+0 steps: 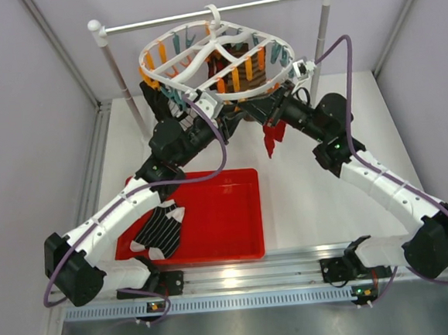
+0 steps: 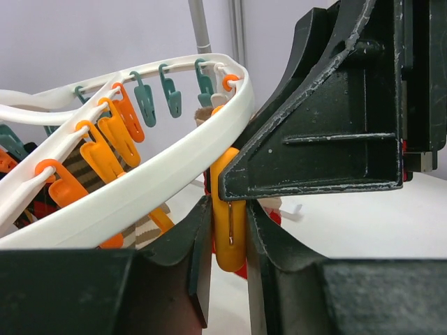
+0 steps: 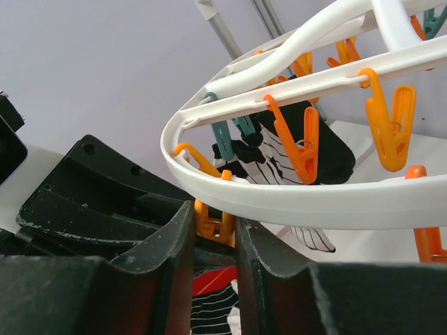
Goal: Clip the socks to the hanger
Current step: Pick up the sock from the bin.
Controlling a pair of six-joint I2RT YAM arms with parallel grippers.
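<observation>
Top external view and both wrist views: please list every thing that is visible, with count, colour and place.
hanger: one, white, hung on the rod
clips: many, orange and teal, dangling from the hanger
black striped socks: two, one in the tray, another hanging under the hanger
dark red sock: one, hanging below the hanger's near edge
brown striped sock: one, hanging inside the hanger
rod: one, white, far side, on two posts
tray: one, red, near left
table: one, white
left gripper: black, pinching an orange clip
right gripper: black, closed around an orange clip
</observation>
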